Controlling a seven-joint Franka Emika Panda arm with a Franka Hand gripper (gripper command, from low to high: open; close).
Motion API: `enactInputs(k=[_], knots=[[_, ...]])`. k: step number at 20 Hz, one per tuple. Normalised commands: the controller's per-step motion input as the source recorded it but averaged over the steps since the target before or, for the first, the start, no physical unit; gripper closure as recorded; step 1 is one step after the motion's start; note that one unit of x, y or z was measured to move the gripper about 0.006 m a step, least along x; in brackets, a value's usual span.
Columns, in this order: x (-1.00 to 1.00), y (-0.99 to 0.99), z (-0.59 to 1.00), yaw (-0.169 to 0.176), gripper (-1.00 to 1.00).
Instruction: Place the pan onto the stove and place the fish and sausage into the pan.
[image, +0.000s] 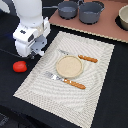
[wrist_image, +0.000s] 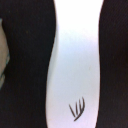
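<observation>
The fish (wrist_image: 75, 60) is a flat white elongated piece with a small dark fin mark. It fills the wrist view on a black surface. In the exterior view it is hidden under my gripper (image: 34, 53), which hangs low over the black table just off the placemat's left edge. The fingers do not show clearly in either view. The sausage (image: 19, 66), a glossy red lump, lies on the table at the exterior view's left, a little in front of the gripper. The blue-grey pan (image: 67, 8) sits at the left end of the pinkish-brown stove (image: 107, 26) at the back.
A larger grey pot (image: 91, 12) stands next to the pan on the stove. A pale bowl (image: 123, 18) is at the stove's right end. The striped placemat (image: 97, 70) holds a round tan plate (image: 68, 65), a fork (image: 64, 80) and a knife (image: 80, 56).
</observation>
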Motion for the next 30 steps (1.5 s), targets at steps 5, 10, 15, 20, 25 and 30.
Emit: enactInputs(k=[5,10,15,20,25,30], knots=[[-0.08,0.00,0.00,0.000,1.00],[-0.03,0.00,0.02,0.000,1.00],[0.00,0.02,0.21,0.000,1.00],[0.05,0.49,0.98,-0.033,1.00],[0.20,0.75,1.00,-0.034,1.00],[0.19,0.93,1.00,-0.005,1.00]])
